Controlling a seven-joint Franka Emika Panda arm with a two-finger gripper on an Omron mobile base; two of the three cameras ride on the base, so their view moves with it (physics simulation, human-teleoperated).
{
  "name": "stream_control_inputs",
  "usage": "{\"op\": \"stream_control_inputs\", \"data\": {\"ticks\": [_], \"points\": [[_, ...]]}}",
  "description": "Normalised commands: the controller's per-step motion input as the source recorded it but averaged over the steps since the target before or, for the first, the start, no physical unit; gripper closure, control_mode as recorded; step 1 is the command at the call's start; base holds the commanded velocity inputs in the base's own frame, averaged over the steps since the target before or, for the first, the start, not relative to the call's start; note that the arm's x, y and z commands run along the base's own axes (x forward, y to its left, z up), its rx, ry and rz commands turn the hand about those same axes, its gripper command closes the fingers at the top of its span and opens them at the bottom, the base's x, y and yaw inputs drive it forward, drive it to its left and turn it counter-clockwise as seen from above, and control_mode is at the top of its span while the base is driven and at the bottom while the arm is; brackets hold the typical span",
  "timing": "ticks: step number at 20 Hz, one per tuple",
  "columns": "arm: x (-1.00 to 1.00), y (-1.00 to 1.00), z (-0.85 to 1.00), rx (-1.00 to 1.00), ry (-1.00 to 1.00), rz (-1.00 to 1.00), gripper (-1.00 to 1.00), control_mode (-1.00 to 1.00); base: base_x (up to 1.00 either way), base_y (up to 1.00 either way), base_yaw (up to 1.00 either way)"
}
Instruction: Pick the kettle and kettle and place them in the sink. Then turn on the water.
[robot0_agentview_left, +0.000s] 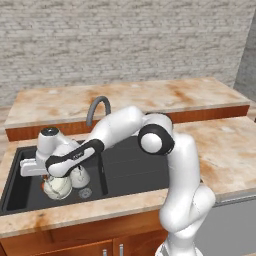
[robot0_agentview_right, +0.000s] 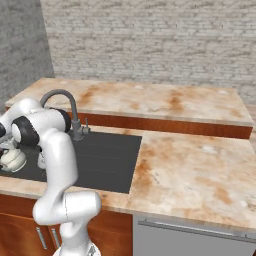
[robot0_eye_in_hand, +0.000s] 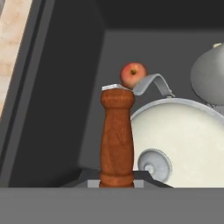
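Note:
My gripper (robot0_eye_in_hand: 116, 180) is down in the left basin of the black sink (robot0_agentview_left: 130, 172), shut on the reddish-brown handle (robot0_eye_in_hand: 117, 135) of a whitish kettle (robot0_eye_in_hand: 186, 144). That kettle (robot0_agentview_left: 57, 186) sits low in the basin under my hand; I cannot tell whether it touches the floor. It also shows at the far left of the right base view as the kettle (robot0_agentview_right: 12, 159). The second kettle (robot0_agentview_left: 80, 176), greyer, stands right beside it in the same basin, seen from the hand as the second kettle (robot0_eye_in_hand: 209, 74). No water runs from the grey arched tap (robot0_agentview_left: 98, 106).
A small red apple (robot0_eye_in_hand: 133, 75) lies on the basin floor beyond the held kettle. A drain (robot0_agentview_left: 85, 192) sits close to the divider between basins. The sink's left wall (robot0_eye_in_hand: 52, 87) rises close on one side. A marble counter (robot0_agentview_right: 200, 170) spreads to the right of the sink.

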Motion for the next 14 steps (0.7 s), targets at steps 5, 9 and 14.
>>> {"op": "stream_control_inputs", "data": {"ticks": [5,9,14], "points": [[0.33,0.00,0.00,0.02,0.00,0.00,1.00,-1.00,0.00,0.00,0.00],[0.26,0.00,-0.02,0.05,0.00,0.00,1.00,-1.00,0.00,0.00,0.00],[0.11,0.00,-0.05,0.09,0.00,0.00,1.00,-1.00,0.00,0.00,0.00]]}}
